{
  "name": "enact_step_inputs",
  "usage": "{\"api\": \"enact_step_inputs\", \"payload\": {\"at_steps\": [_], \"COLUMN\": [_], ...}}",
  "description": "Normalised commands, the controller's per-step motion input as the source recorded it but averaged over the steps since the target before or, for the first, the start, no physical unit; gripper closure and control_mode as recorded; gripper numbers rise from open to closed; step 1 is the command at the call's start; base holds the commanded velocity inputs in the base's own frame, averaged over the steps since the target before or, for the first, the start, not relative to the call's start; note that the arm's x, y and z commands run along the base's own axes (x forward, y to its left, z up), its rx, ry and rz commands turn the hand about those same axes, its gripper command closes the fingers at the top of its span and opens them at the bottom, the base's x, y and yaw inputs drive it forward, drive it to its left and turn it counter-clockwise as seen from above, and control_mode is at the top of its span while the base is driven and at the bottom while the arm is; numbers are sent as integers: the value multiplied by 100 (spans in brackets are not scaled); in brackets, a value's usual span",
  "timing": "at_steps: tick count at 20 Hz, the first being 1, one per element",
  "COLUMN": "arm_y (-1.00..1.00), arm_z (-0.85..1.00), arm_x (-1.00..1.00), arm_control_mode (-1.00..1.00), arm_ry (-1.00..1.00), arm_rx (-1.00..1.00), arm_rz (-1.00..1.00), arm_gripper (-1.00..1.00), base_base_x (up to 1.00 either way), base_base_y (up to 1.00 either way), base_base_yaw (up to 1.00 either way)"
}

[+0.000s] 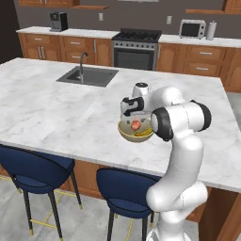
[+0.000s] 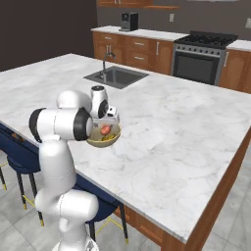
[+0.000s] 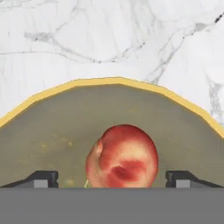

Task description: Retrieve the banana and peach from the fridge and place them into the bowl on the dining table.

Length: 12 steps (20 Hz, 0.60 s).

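Near the centre of the left base view, the bowl (image 1: 135,134) sits on the dining table (image 1: 56,108), close to its near edge, with the peach (image 1: 135,124) inside. Something yellow lies beside the peach, too small to identify. At the bottom of the hand view the gripper (image 3: 112,178) has its fingertips spread wide on either side of the peach (image 3: 122,156), not touching it; the peach's lower part is cut off. From the right base view, the arm hides the bowl's (image 2: 109,140) left rim.

The glossy white, rounded arm (image 1: 181,155) is built of bulbous segments with black ring-shaped joints (image 1: 161,124); its white-and-black wrist block carries a pincer (image 3: 112,178) with two small dark fingertips (image 3: 41,178).
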Motion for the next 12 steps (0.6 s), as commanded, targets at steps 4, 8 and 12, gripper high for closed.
{"api": "enact_step_inputs", "payload": {"at_steps": [4, 8, 12], "arm_y": [-12, -22, -30], "arm_z": [78, 98, 100], "arm_x": [-100, -100, -100], "arm_control_mode": [-100, -100, -100], "arm_ry": [-30, -42, -38], "arm_rx": [0, 0, 0], "arm_rz": [-6, -4, -6], "arm_gripper": [-100, -100, -100], "base_base_x": [0, 0, 0], "base_base_y": [0, 0, 0], "base_base_yaw": [0, 0, 0]}}
